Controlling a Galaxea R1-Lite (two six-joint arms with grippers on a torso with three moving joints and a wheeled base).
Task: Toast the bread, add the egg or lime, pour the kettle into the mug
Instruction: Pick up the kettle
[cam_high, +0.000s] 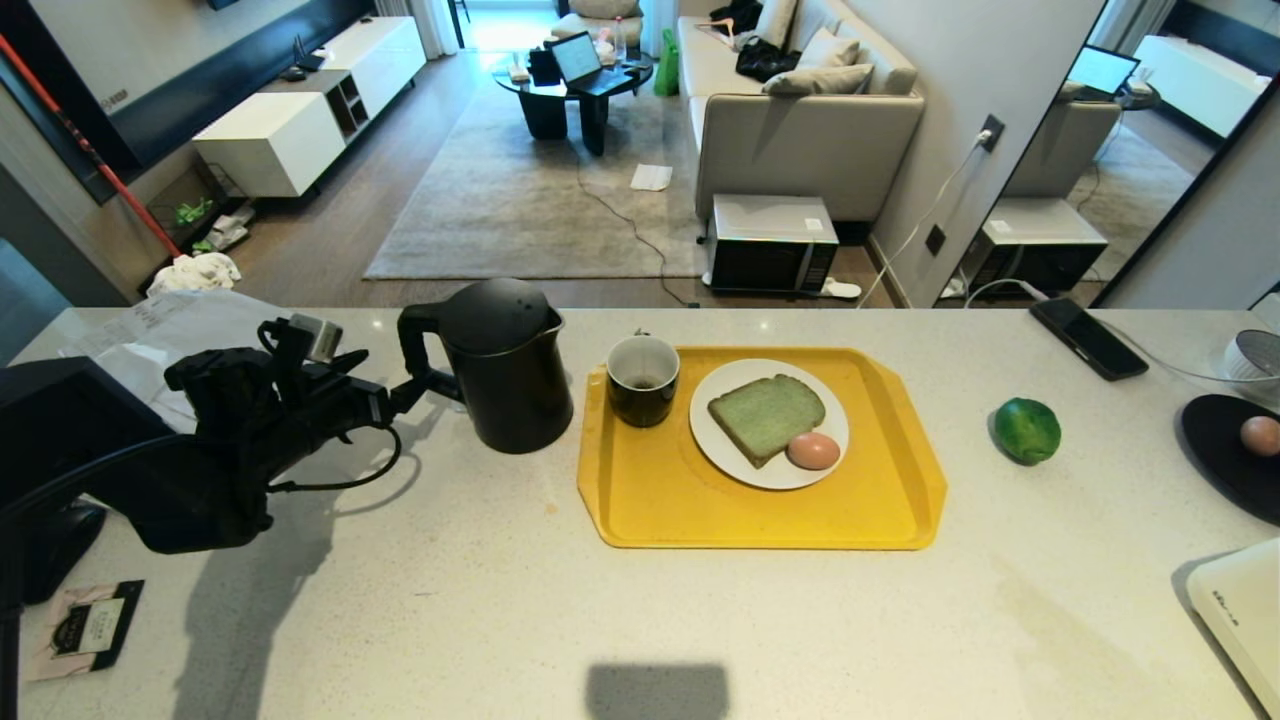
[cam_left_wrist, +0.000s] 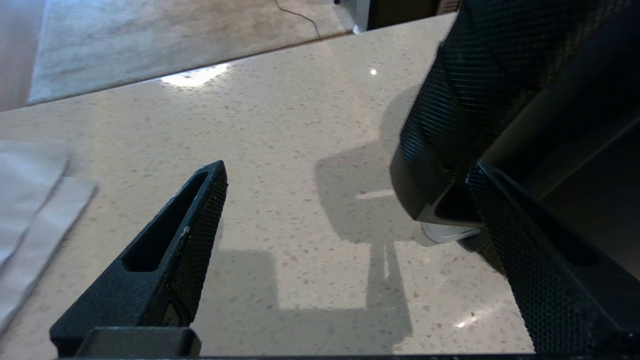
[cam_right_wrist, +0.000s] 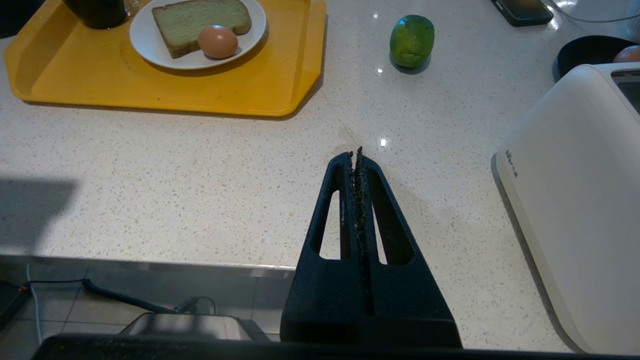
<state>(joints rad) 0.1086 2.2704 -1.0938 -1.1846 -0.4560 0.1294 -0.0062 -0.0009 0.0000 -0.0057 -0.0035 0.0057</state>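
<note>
The black kettle (cam_high: 505, 365) stands on the counter left of the yellow tray (cam_high: 700, 510). My left gripper (cam_high: 432, 385) is open at the lower part of its handle. In the left wrist view the handle (cam_left_wrist: 450, 125) sits just inside one finger (cam_left_wrist: 530, 270) of the left gripper (cam_left_wrist: 347, 170), ungripped. The black mug (cam_high: 643, 380) stands on the tray beside a white plate (cam_high: 718, 450) holding the green bread (cam_high: 765, 418) and the egg (cam_high: 812, 451). The lime (cam_high: 1027, 430) lies on the counter to the right. My right gripper (cam_right_wrist: 356, 152) is shut and empty over the counter's near edge.
A white toaster (cam_high: 1240, 610) stands at the near right corner. A black dish (cam_high: 1225, 450) with another egg sits at the right edge, with a phone (cam_high: 1088, 338) behind it. Papers (cam_high: 170, 330) lie at the far left, and a small card (cam_high: 85, 630) lies at the near left.
</note>
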